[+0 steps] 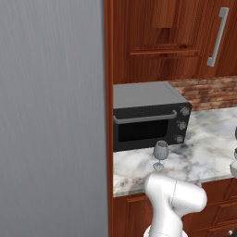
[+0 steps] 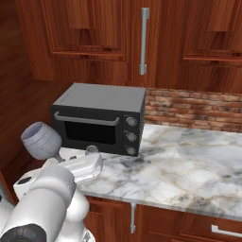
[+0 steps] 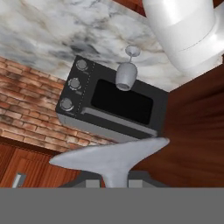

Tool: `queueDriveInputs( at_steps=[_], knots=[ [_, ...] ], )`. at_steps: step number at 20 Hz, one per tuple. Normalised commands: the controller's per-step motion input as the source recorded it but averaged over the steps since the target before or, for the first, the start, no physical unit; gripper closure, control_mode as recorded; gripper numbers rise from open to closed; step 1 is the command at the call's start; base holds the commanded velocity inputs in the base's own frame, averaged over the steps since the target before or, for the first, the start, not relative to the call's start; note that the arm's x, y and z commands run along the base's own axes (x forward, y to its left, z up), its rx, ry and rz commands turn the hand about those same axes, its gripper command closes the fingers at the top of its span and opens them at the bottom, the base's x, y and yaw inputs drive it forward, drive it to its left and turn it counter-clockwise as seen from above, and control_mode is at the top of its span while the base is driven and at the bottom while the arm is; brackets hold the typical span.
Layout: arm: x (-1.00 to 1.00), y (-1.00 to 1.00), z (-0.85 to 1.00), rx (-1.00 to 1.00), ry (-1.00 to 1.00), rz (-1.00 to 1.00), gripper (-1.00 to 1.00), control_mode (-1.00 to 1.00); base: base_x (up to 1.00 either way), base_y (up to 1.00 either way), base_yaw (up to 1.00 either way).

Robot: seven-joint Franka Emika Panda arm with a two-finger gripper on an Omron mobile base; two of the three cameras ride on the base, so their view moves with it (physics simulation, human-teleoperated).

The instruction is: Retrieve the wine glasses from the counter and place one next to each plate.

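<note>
My gripper [image 2: 64, 159] is shut on the stem of a clear greyish wine glass [image 2: 41, 140], which lies tilted in the air over the counter's left end. In the hand view its round foot [image 3: 109, 158] spreads just above my gripper [image 3: 112, 181], with the fingertips showing on either side of the stem. A second wine glass [image 1: 160, 154] stands upright on the marbled counter [image 1: 206, 148], in front of the black oven. That standing wine glass [image 3: 126, 75] appears upside down in the hand view, and only its rim [image 2: 92, 150] peeks over my hand in the right base view. The plates are out of view.
A black countertop oven [image 1: 148, 121] with three knobs sits at the counter's left end against a wooden side panel. A tall grey fridge [image 1: 51, 115] stands left of it. Brick backsplash [image 2: 194, 108] and wooden wall cabinets [image 2: 142, 38] rise behind. Bare marble [image 2: 189, 165] stretches right.
</note>
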Motion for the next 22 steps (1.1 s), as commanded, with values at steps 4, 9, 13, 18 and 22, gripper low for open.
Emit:
queueDriveInputs(
  at_steps=[4,9,13,18,22],
  knots=[
    [0.00,-0.01,0.00,0.11,0.00,0.00,1.00,-1.00,0.00,0.00,0.00],
    [0.01,0.00,0.00,0.08,0.00,0.00,1.00,-1.00,0.00,0.00,0.00],
    [0.00,0.00,0.00,0.02,0.00,0.00,1.00,1.00,-0.06,0.00,0.00],
    [0.00,0.00,0.00,0.00,0.00,0.00,1.00,1.00,-0.48,0.18,0.00],
    [0.00,0.00,0.00,0.00,0.00,0.00,1.00,1.00,-0.40,0.41,0.00]
  ],
)
